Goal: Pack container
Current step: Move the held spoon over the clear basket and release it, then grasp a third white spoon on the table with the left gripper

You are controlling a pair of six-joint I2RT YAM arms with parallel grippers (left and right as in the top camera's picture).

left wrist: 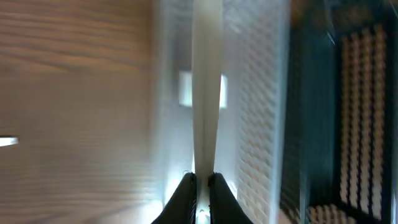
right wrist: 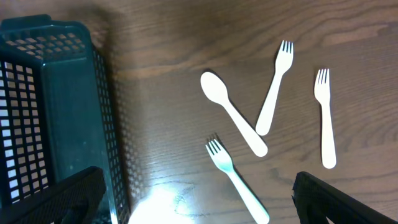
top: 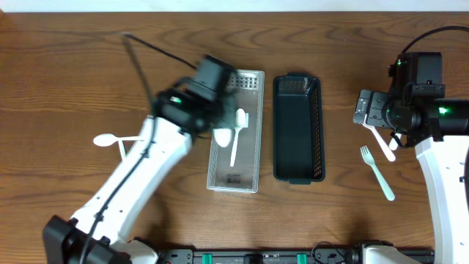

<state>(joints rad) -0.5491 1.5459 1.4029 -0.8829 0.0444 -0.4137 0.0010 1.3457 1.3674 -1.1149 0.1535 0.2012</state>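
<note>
The table is brown wood with a plain grain and a soft sheen that throws back a patch of light under the right wrist. The pale basket looks like glossy, translucent plastic with perforated walls, and the dark green basket is matt latticed plastic. The white spoons and forks look like smooth, matt plastic.

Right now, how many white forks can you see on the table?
3, all right of the dark basket: a slanted fork, a fork farthest right, a lower fork. Others may hide under the arm.
</note>
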